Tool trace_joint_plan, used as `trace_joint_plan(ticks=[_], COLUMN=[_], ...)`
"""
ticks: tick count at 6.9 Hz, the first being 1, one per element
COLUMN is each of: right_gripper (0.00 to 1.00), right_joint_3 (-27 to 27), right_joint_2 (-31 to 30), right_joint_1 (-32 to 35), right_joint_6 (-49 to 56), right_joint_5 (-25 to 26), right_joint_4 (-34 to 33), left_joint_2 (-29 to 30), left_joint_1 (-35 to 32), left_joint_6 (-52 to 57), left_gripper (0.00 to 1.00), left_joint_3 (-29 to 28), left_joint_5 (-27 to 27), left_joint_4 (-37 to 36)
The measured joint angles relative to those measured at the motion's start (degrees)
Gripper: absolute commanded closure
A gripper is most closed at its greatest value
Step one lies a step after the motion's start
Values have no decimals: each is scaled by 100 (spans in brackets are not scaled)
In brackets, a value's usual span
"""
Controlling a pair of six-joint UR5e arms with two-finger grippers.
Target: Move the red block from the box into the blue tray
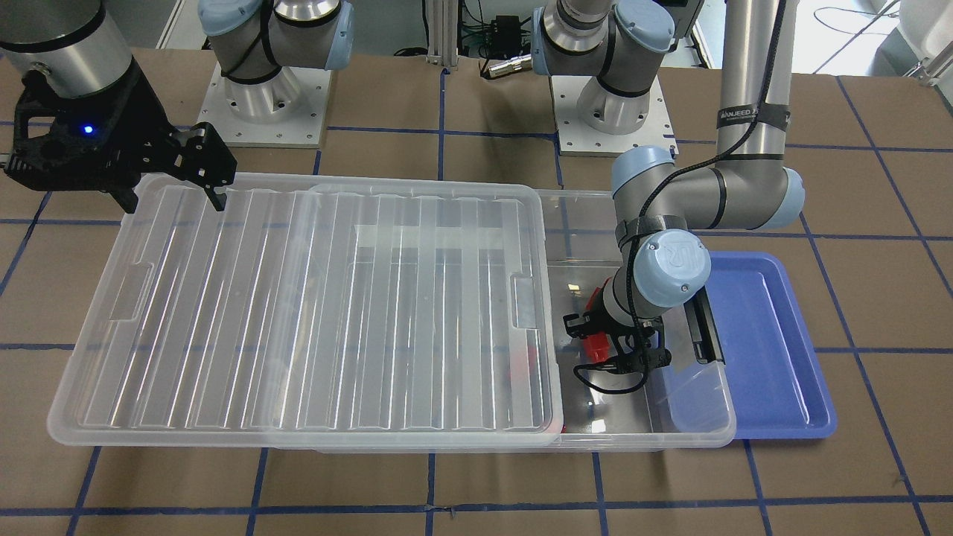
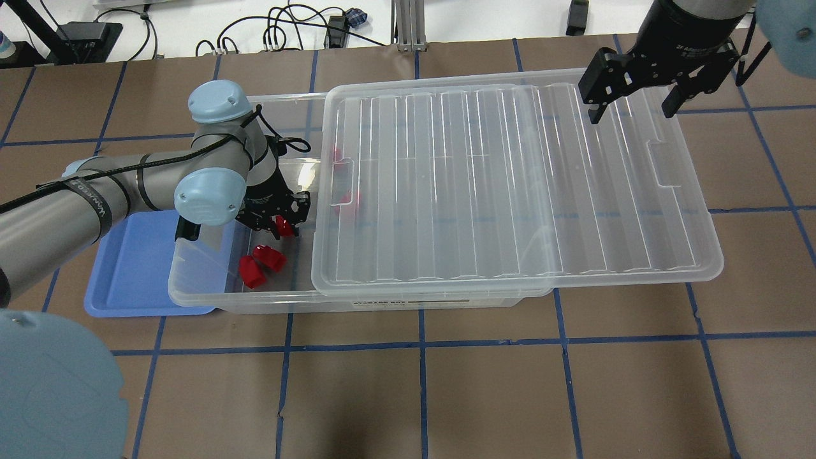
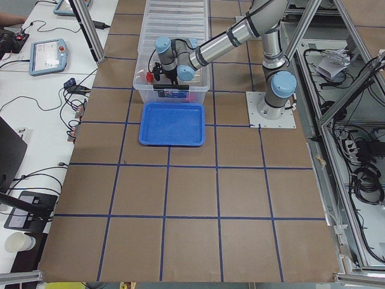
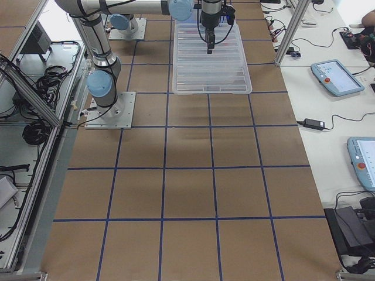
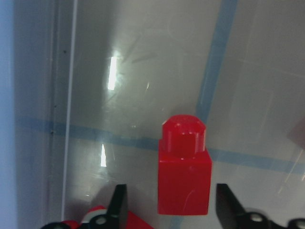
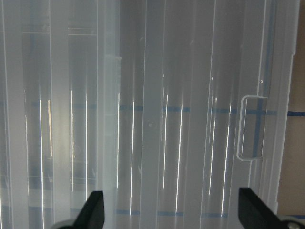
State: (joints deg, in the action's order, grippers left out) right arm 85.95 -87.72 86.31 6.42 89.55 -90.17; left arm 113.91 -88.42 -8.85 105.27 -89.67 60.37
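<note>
My left gripper (image 2: 278, 224) is down inside the uncovered end of the clear box (image 1: 692, 420), about half open. In the left wrist view a red block (image 5: 184, 177) lies on the box floor between the two fingers (image 5: 119, 206), with gaps on both sides. Two more red blocks (image 2: 261, 262) lie nearby toward the box's front wall. Others show dimly under the lid (image 2: 348, 199). The blue tray (image 2: 134, 268) sits empty against the box's end by the left arm. My right gripper (image 2: 632, 113) is open and empty above the lid's far corner.
The ribbed clear lid (image 2: 510, 185) lies slid aside, covering most of the box and overhanging its end under the right gripper. The box's black latch (image 1: 700, 327) faces the blue tray (image 1: 759, 335). Brown table with blue tape lines all round.
</note>
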Motion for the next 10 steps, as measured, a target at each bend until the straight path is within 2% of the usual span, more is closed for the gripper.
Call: trace_joint_plan(ticks=[2, 4, 7, 8, 10], right_gripper=[0, 0, 0, 0, 0], right_joint_3=[0, 12, 16, 14, 17], right_joint_2=[3, 5, 6, 7, 13], right_joint_1=[0, -1, -8, -9, -9], right_joint_6=[0, 0, 0, 0, 0], right_joint_5=[0, 1, 2, 2, 2], right_joint_4=[-1, -5, -1, -1, -1], left_joint_2=[-121, -308, -737, -834, -759], left_joint_1=[-6, -21, 72, 395, 1818], left_joint_6=[-1, 1, 228, 873, 3131], left_gripper=[100, 100, 100, 100, 100], left_joint_3=[-146, -721, -2046, -2293, -2204], left_joint_5=[-17, -19, -62, -113, -85], left_joint_4=[20, 485, 2242, 2656, 2833])
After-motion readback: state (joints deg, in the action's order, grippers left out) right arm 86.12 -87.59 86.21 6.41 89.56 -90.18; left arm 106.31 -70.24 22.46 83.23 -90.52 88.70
